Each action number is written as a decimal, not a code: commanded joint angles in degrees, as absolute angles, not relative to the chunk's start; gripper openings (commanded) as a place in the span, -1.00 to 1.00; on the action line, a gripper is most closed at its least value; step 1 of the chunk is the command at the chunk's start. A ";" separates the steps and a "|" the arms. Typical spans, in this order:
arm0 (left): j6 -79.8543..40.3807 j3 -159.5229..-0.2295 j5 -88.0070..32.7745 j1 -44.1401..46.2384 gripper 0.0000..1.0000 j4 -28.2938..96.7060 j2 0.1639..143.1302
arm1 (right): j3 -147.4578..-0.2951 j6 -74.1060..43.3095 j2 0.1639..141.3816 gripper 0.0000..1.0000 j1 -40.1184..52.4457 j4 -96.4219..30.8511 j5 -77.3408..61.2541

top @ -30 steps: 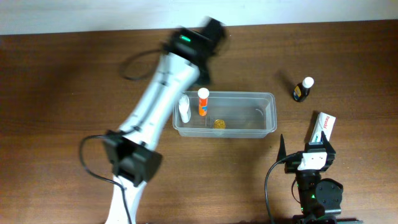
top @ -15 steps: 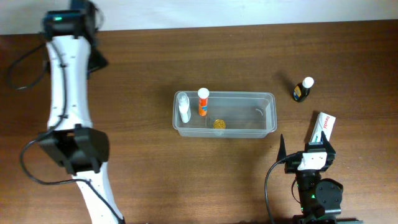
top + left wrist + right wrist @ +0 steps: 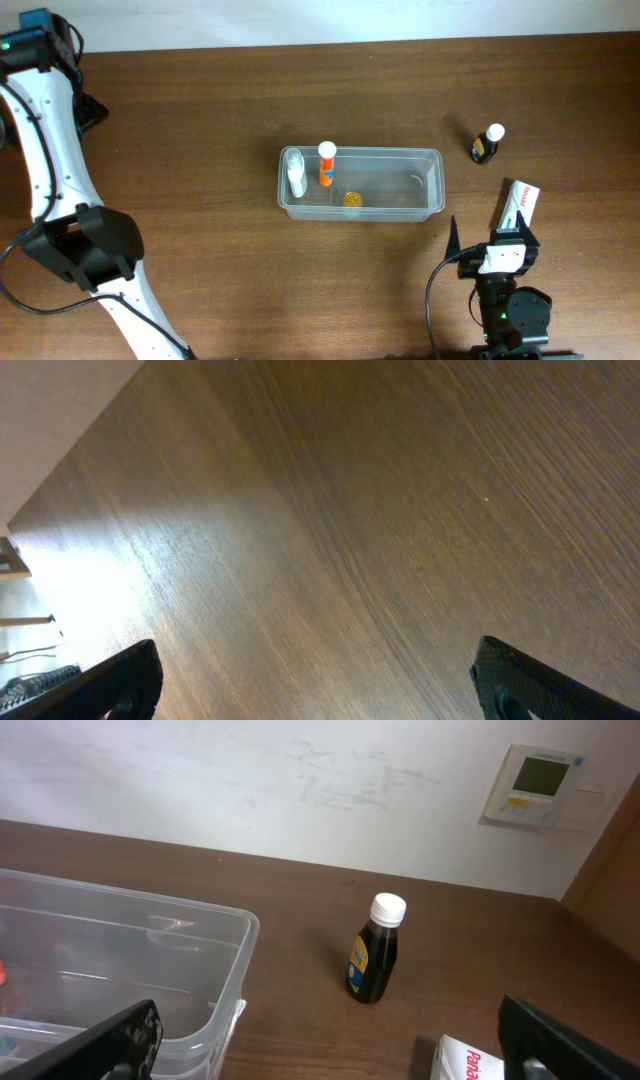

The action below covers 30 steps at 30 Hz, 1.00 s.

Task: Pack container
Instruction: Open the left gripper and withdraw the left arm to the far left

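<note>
Now left fingers (image 3: pixel 120 682) swung clear of container (image 3: pixel 385 151), spread, empty; right fingers (image 3: pixel 570 1045) spread, idle; I rate dark bottle (image 3: pixel 485 146) next.

Right wrist view: container (image 3: pixel 200 970) cut at left edge, white box (image 3: pixel 468 1062) cropped at bottom; gold item (image 3: pixel 352 199) unidentifiable.

The left end effector (image 3: pixel 318 682) holds its jaws wide apart, its white arm stretched long behind it. The right end effector (image 3: pixel 335 1040) gapes equally wide, its arm folded behind it.
</note>
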<state>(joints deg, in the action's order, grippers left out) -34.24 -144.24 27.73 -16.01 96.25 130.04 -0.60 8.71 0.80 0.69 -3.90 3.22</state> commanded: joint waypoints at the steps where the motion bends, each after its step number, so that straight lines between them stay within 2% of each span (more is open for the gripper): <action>1: -33.56 -145.32 28.75 -16.34 0.99 96.27 130.21 | -0.32 7.84 0.40 0.97 1.13 -4.32 4.12; 30: -33.56 -145.32 28.75 -16.29 0.99 96.29 130.21 | -0.32 7.84 0.40 0.97 1.13 -4.29 3.36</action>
